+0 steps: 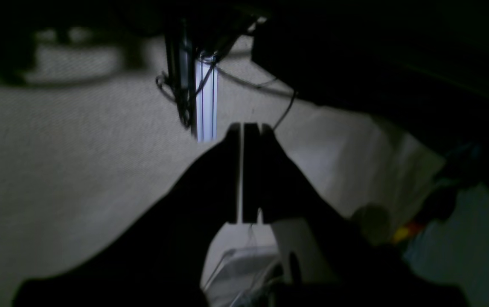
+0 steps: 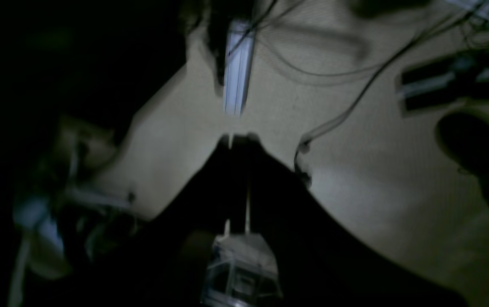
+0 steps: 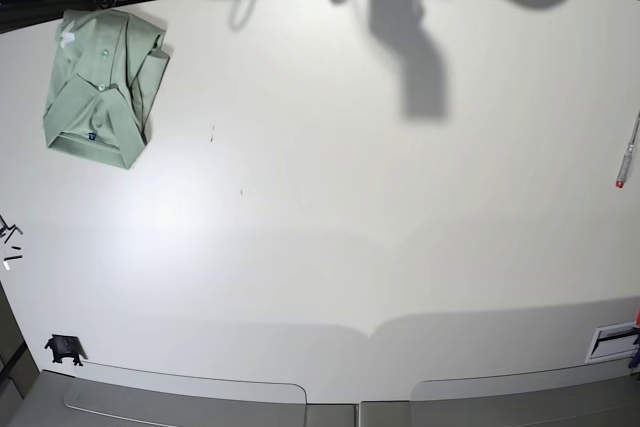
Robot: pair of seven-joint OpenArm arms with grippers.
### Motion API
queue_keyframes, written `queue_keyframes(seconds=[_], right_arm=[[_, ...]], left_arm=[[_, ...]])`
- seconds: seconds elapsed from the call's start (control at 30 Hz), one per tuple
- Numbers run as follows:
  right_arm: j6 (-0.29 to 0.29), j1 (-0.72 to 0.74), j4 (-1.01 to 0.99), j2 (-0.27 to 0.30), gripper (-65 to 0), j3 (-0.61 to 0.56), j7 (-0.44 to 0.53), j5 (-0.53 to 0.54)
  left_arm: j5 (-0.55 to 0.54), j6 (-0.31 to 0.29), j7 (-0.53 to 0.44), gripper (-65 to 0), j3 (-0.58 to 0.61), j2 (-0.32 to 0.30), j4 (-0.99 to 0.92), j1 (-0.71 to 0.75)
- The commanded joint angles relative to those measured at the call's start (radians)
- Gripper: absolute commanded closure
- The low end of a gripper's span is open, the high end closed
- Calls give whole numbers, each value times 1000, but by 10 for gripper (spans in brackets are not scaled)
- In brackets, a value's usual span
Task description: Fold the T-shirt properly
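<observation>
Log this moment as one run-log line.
T-shirt: folded, table far corner | left gripper: shut, empty | right gripper: shut, empty | arms: off table

Pale mint-green shirt [image 3: 100, 82], with white print and small dark label at neck. White table [image 3: 350, 227], plain, matte. Red-and-white pen [image 3: 627, 152] at table edge. Small black clip [image 3: 64, 349] near front corner. Black gripper fingers [image 1: 248, 170] in wrist views.
</observation>
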Motion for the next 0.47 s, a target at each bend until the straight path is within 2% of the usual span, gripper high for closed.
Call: queue_keyframes(seconds=[0.0, 0.07, 0.13, 0.23, 0.3, 0.43], right_arm=[[-21, 6, 4, -7, 0, 2, 14, -2], [-79, 16, 4, -29, 0, 2, 46, 0], [-126, 21, 4, -48, 0, 2, 89, 1], [-153, 24, 4, -66, 0, 2, 142, 3], [-166, 24, 4, -73, 0, 2, 169, 9], [-172, 24, 5, -80, 0, 2, 200, 9]], left_arm=[[-5, 15, -15, 0, -2, 7, 3, 6], [2, 82, -18, 0, -2, 35, 3, 6], [66, 139, -30, 0, -2, 63, 3, 5], [165, 214, -47, 0, -2, 101, 3, 3], [186, 234, -48, 0, -2, 118, 3, 3], [188, 233, -58, 0, -2, 134, 3, 3]])
